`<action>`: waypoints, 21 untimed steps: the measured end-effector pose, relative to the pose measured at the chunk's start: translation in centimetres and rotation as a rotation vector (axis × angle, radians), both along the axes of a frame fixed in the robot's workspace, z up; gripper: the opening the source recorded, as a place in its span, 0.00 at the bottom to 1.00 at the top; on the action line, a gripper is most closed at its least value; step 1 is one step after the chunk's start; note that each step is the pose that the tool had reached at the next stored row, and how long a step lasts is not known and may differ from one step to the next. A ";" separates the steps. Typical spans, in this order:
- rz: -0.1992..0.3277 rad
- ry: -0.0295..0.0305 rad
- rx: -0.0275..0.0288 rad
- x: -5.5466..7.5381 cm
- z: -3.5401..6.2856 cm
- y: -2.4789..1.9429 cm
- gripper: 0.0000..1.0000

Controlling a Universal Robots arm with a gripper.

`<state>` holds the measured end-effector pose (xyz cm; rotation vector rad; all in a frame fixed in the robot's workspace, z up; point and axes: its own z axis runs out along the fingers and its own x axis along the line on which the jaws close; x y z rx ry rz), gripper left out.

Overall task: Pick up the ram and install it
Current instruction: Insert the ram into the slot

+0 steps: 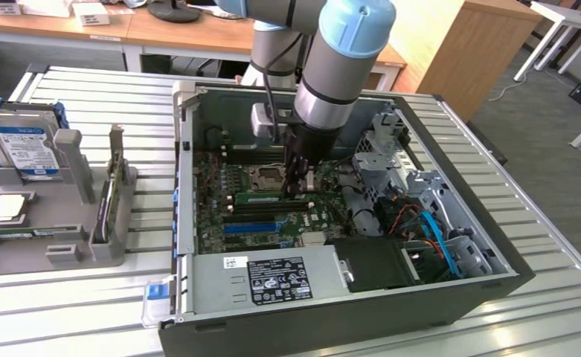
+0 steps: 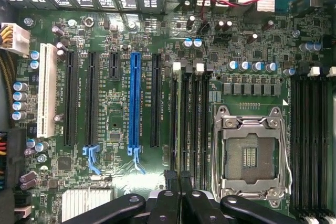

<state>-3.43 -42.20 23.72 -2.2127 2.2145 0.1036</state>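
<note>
Ram (image 1: 258, 198): thin green board, on edge in a slot just beside the CPU socket (image 1: 267, 176).
Gripper (image 1: 296, 190): fingers clenched at the ram's end near the socket; pinching or pressing, cannot tell.
Seating, judged: press straight down, board square, until the white clips (image 2: 177, 66) latch.
Materials: rigid laminate, black plastic slots, steel socket frame.

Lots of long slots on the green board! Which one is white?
The long white plastic slot at the end of the row, farthest from the square metal processor socket. Its neighbours are black, and a long blue slot sits further along.
</note>
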 end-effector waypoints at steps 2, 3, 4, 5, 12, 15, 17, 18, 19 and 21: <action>0.000 -0.0002 0.0001 0.0 -0.06 0.00 0.12; 0.000 -0.0002 0.0000 0.0 -0.08 0.00 0.12; 0.000 -0.0002 -0.0001 0.0 -0.09 0.00 0.12; 0.000 -0.0002 0.0000 0.0 -0.12 0.00 0.12; 0.000 -0.0002 -0.0026 0.0 -0.14 0.00 0.12; 0.000 -0.0002 -0.0052 0.0 -0.15 0.00 0.12; 0.000 -0.0003 -0.0068 0.0 -0.16 0.00 0.12; 0.000 -0.0003 -0.0075 0.0 -0.16 0.00 0.12; 0.000 -0.0004 -0.0085 0.0 -0.17 0.01 0.12; 0.000 -0.0004 -0.0108 0.0 -0.19 0.02 0.12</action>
